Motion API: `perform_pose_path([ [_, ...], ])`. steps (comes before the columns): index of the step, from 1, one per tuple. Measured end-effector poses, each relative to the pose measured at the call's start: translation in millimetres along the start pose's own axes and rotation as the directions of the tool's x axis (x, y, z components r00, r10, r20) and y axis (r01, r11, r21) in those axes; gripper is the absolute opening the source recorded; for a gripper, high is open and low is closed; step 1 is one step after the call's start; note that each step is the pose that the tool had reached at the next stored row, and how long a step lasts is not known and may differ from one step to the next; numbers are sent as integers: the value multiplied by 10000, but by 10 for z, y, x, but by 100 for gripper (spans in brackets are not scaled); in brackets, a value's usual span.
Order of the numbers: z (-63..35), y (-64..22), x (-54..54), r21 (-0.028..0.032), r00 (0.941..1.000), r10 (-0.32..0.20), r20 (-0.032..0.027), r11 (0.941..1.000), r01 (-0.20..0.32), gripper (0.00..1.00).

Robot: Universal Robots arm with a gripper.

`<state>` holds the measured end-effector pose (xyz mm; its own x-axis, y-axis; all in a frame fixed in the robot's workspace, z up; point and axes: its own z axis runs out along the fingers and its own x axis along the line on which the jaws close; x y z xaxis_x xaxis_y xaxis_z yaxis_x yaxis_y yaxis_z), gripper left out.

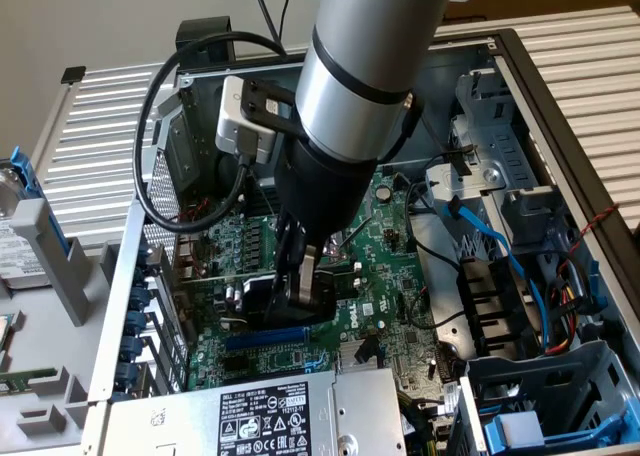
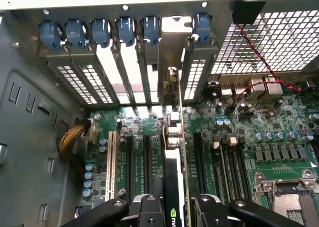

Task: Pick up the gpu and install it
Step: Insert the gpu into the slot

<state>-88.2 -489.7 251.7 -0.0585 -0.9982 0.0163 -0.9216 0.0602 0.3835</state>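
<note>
Wrist view shows the black two-fingered gripper [image 2: 177,209] clamped on the small green gpu with black fan shroud [image 2: 172,174], edge-on above the large green motherboard [image 2: 239,152]. Best held upright, its silver bracket lined with the open rear bay, then pressed down evenly.

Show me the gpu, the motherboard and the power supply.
gpu [image 2: 172,184], wrist view, black fan shroud.
motherboard [image 1: 390,276], exterior view, bare green board.
power supply [image 1: 265,421], exterior view, its printed label.
</note>
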Motion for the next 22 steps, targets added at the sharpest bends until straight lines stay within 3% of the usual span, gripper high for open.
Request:
perform_pose_path([
  [2,-2,1,-3,104,10000,-1,9,9999,1,29],
  [6,-2,1,-3,111,10000,8,-15,9999,-7,29],
  [9,-2,1,-4,130,9995,124,-294,9998,-121,29],
  [10,-2,1,-4,135,9993,150,-357,9998,-145,29],
  [14,-3,2,-6,137,9992,154,-365,9998,-149,29],
  [17,-2,3,-19,175,9992,156,-360,9997,-149,29],
  [19,-1,3,-30,230,9992,156,-356,9996,-148,29],
  [22,7,16,-64,375,9993,161,-345,9992,-148,29],
])
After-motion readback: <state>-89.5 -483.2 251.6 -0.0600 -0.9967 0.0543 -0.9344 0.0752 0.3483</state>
